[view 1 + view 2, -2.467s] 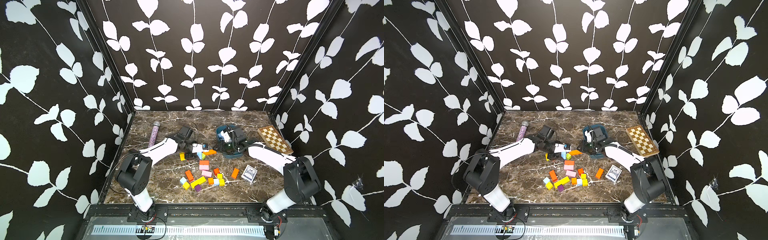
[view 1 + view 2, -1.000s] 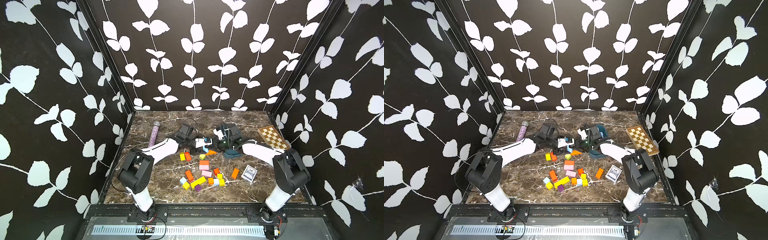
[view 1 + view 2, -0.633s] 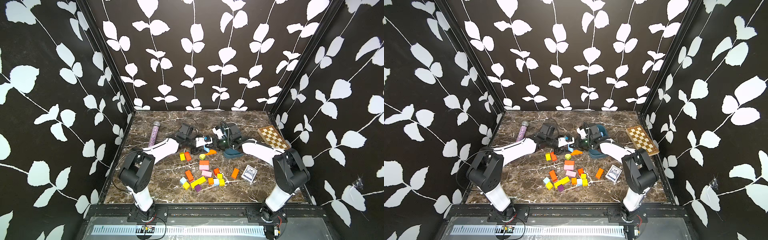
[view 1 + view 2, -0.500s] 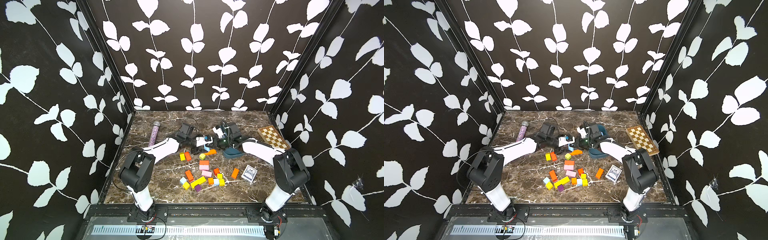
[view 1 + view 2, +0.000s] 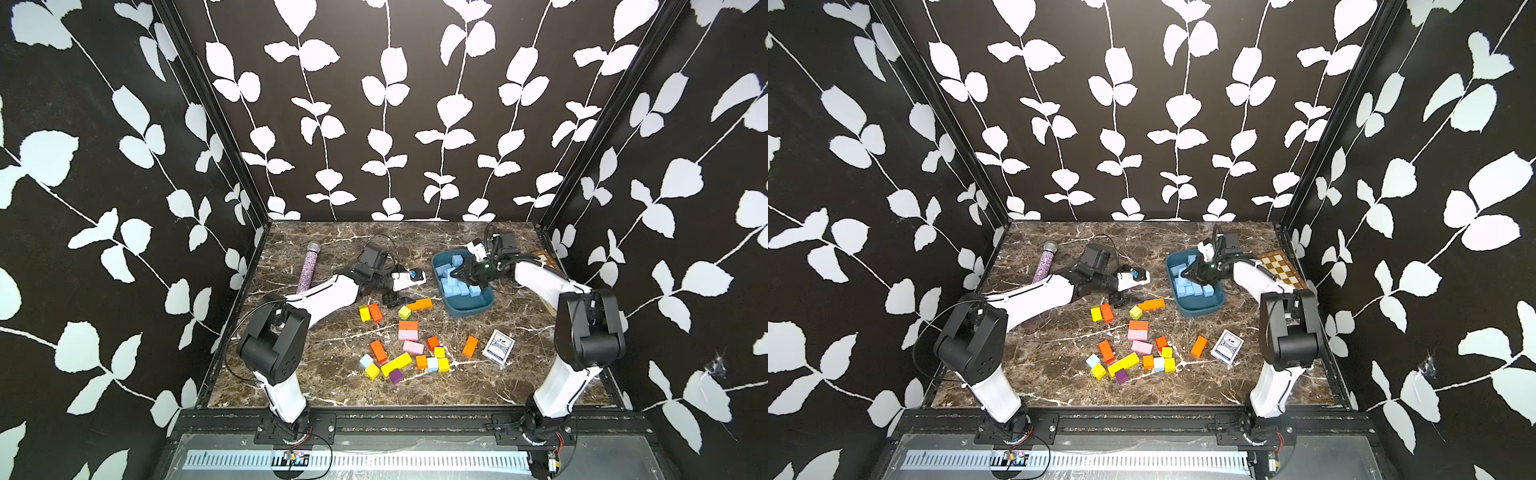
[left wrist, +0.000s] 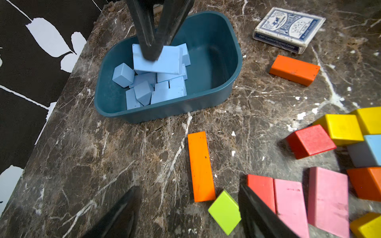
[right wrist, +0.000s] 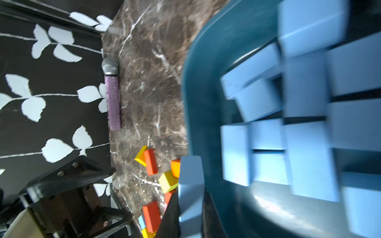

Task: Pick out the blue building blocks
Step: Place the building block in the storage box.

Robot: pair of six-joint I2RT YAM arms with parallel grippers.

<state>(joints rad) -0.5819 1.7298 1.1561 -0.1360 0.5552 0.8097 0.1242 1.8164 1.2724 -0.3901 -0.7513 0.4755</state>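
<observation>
The dark brown, white-veined marble tabletop (image 5: pixel 332 386) fills the lower middle of both top views. Right of centre on it sits the dark teal rounded plastic tray (image 5: pixel 467 311). Most of the light sky-blue matte building blocks (image 5: pixel 455 286) are heaped toward its upper left. The right gripper (image 7: pixel 190 206) hangs low over that heap, jaws clamped on a long sky-blue bar (image 7: pixel 190 181) that sticks out past the fingertips.

Left of the tray, the left gripper (image 6: pixel 188 188) has its jaws wide apart and empty. A long orange bar (image 6: pixel 201 167) and a small lime-green cube (image 6: pixel 224 212) lie right at them.

In the lower-centre cluster, one pale blue cube (image 5: pixel 366 360) touches a yellow cube. Another pale blue cube (image 5: pixel 432 364) is wedged between an orange and a yellow one.

Dropped onto the uneven heap, the bar could tip or slide toward the rim. The open left jaws might close on the lime or orange piece. Reaching for the wedged cube may drag its neighbours along.
</observation>
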